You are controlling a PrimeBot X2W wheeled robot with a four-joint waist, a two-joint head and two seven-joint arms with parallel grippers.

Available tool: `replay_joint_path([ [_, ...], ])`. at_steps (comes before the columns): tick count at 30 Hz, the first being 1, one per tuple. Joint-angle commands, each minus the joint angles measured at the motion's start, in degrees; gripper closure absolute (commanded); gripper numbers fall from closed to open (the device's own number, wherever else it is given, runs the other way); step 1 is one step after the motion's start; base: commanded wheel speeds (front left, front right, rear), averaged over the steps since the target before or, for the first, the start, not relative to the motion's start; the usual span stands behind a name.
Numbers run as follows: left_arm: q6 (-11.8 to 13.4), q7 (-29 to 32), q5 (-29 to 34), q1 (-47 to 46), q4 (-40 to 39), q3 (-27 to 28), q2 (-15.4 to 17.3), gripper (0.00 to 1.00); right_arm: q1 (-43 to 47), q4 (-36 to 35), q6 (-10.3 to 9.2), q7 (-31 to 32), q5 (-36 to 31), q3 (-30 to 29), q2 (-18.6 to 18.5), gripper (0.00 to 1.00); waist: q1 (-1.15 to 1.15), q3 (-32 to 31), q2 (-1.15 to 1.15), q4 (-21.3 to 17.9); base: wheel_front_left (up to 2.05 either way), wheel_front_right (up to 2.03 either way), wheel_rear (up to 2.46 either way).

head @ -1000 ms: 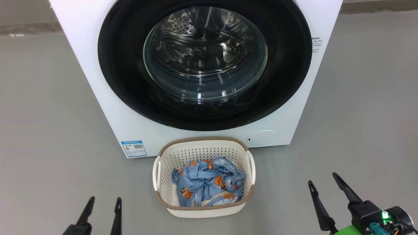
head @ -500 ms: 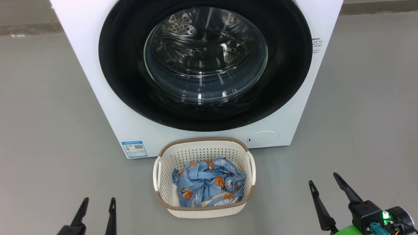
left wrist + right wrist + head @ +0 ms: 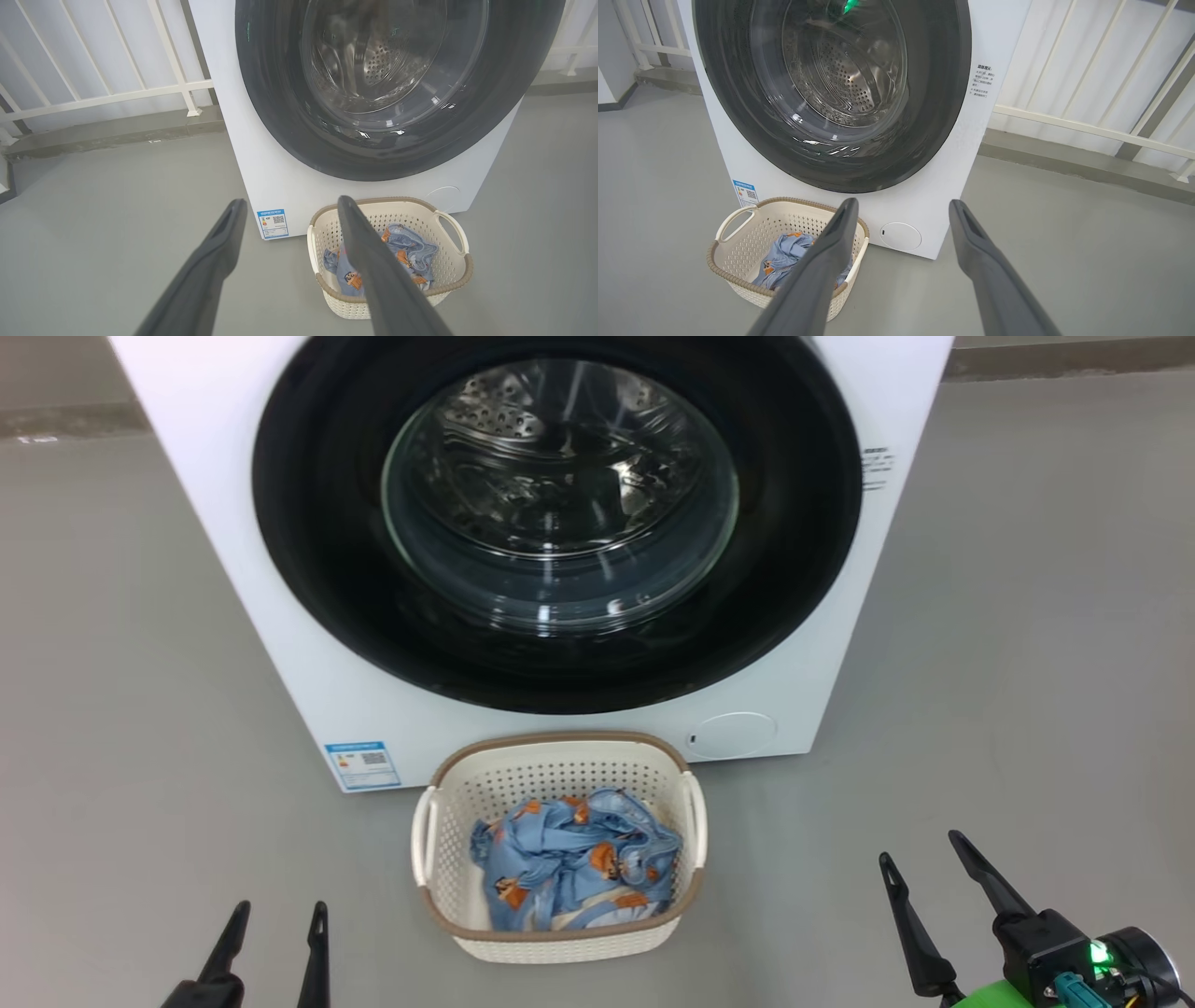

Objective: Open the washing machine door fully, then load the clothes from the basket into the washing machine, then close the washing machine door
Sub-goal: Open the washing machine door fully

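Note:
The white washing machine (image 3: 280,644) stands ahead on the grey floor, and its round black-rimmed door (image 3: 327,569) with the glass bowl lies shut against the front. Right before it sits the cream basket (image 3: 429,887) holding the light blue clothes (image 3: 569,868). My left gripper (image 3: 277,915) hovers open at the lower left, left of the basket, with nothing between its fingers. My right gripper (image 3: 920,854) is open and empty at the lower right, right of the basket. The wrist views show the basket (image 3: 448,261) (image 3: 738,261) and door (image 3: 261,93) (image 3: 943,93) beyond the spread fingers.
A small round white flap (image 3: 733,735) sits at the machine's lower right front and a blue label (image 3: 362,763) at its lower left. White railings (image 3: 107,93) (image 3: 1087,126) on a low kerb run behind the machine on both sides. Grey floor lies around the basket.
The whole head picture has shifted slightly left, so the camera moved. The left gripper sits a little further left in view than one second ago. Machine, basket and clothes are still.

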Motion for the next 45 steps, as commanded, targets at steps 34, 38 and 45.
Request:
replay_joint_path([
  [34, 0.53, -0.77, -1.10, -1.26, -2.96, 2.72, 0.05, 0.00, -0.44, -1.77, 0.09, -0.69, 2.05, 1.14, 0.20, 0.00, 0.00, 0.85, 0.00, -1.22, 0.78, 0.84, -1.62],
  [38, 0.39, -0.77, -1.05, -1.29, -2.79, 2.86, 0.04, 0.00, -0.54, -1.96, 0.09, -0.69, 2.95, 0.83, 0.48, 0.00, 0.00, 1.02, 0.00, -1.14, 0.00, 0.00, 0.00],
  [45, 0.69, -0.77, -1.41, -1.28, -2.85, 2.56, 0.04, 0.00, -0.52, -2.20, 0.09, -0.69, 4.06, 1.87, 0.07, 1.00, 0.00, 1.00, 0.00, -0.91, 0.00, 0.00, 0.00],
])
